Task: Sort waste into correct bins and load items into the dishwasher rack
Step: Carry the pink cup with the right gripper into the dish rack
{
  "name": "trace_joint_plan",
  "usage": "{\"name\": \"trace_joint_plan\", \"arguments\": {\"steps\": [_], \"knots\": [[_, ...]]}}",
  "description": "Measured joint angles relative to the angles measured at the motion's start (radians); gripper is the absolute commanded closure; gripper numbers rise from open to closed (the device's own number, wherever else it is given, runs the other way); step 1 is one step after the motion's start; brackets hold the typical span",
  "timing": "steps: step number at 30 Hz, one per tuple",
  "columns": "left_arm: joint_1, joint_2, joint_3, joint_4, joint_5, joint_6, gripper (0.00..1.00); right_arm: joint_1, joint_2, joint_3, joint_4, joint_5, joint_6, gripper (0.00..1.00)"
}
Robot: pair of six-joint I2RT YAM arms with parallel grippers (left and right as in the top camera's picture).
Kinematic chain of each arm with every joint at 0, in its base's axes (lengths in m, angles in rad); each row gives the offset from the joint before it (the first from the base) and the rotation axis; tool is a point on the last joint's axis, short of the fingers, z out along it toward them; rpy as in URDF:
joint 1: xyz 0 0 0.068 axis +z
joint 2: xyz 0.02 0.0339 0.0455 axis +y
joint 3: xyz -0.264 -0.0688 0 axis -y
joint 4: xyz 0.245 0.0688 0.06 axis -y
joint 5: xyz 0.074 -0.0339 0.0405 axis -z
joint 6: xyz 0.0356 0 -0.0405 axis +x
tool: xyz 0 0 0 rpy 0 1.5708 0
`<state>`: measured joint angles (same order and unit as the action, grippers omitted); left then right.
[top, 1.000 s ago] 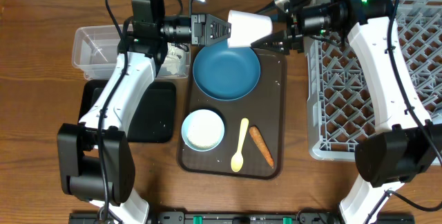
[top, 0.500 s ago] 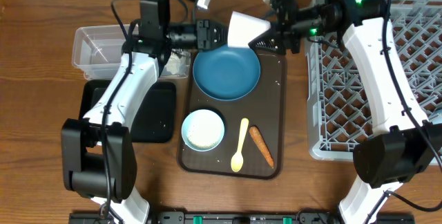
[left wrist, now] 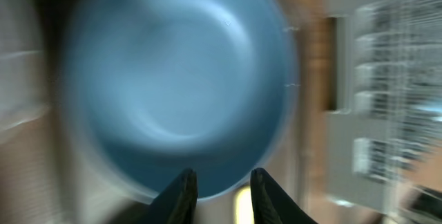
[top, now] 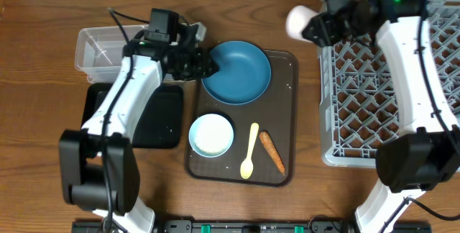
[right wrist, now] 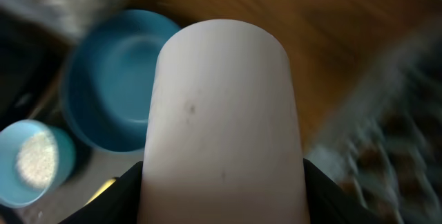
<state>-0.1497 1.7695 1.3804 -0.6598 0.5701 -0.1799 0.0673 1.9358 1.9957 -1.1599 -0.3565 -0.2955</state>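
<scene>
Early days: the right gripper clasps the cup beside the rack (something light blue racked already, seemingly), the left gripper, parted and empty, noses the dish; bowl, spoon, carrot wait.

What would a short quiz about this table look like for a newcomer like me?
1. True or false: the spoon and the carrot lie side by side on the brown tray.
2. Fill the gap: the left end effector is at the rim of the blue ____.
3. Pick one: the right end effector holds A) a fork, B) a pale cup, C) a napkin.

Key
1. True.
2. Dish: it is the blue dish at the top of the brown tray.
3. B.
</scene>
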Motion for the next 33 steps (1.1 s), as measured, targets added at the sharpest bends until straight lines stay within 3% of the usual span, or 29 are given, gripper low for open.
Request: {"name": "trace_joint_plan", "arguments": {"steps": [5, 11, 18, 33], "knots": [[0.032, -0.119, 0.0, -0.071, -0.25, 0.025, 0.71, -0.115, -0.032, 0.0, -0.09, 0.185, 0.143, 0.89], [0.063, -0.236, 0.0, -0.072, -0.407, 0.031, 0.7, -0.278, -0.067, 0.001, -0.218, 0.359, 0.293, 0.94], [0.068, -0.247, 0.0, -0.074, -0.451, 0.032, 0.7, -0.447, -0.067, 0.001, -0.303, 0.412, 0.39, 0.94], [0.068, -0.247, 0.0, -0.074, -0.466, 0.032, 0.7, -0.677, 0.053, -0.003, -0.431, 0.43, 0.422, 0.97]]}}
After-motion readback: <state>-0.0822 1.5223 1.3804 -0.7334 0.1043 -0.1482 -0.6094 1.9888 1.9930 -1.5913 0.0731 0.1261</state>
